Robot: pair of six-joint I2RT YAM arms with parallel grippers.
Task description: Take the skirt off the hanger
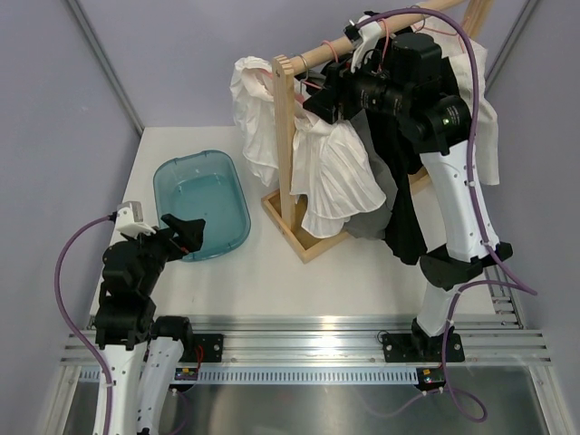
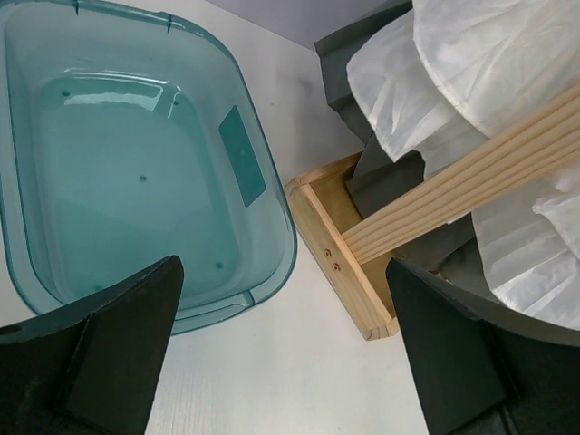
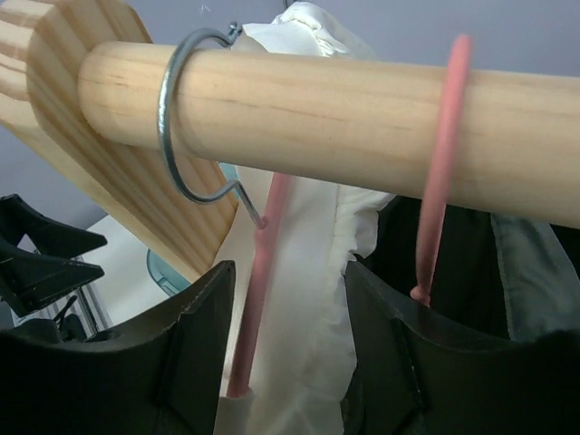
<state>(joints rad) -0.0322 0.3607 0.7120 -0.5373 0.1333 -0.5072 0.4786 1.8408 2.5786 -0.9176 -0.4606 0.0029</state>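
Observation:
A white pleated skirt (image 1: 335, 172) hangs from a pink hanger (image 3: 263, 272) whose metal hook (image 3: 177, 136) loops over the wooden rod (image 3: 344, 109) of the rack. My right gripper (image 1: 328, 109) is up just under the rod. In the right wrist view the right gripper (image 3: 285, 267) is open, its jaws standing either side of the skirt's waistband (image 3: 313, 272) and the hanger's neck. My left gripper (image 1: 186, 231) is open and empty, well above the table by the teal tub; its jaws (image 2: 283, 272) frame bare table. The skirt's hem (image 2: 480, 63) shows at the top right there.
A teal plastic tub (image 1: 201, 204) sits on the table at left, also in the left wrist view (image 2: 136, 154). The rack's wooden base (image 1: 304, 237) stands beside it (image 2: 340, 263). A black garment (image 1: 399, 199) hangs on a second pink hanger (image 3: 435, 172). Part of the white skirt hangs past the rod's left end.

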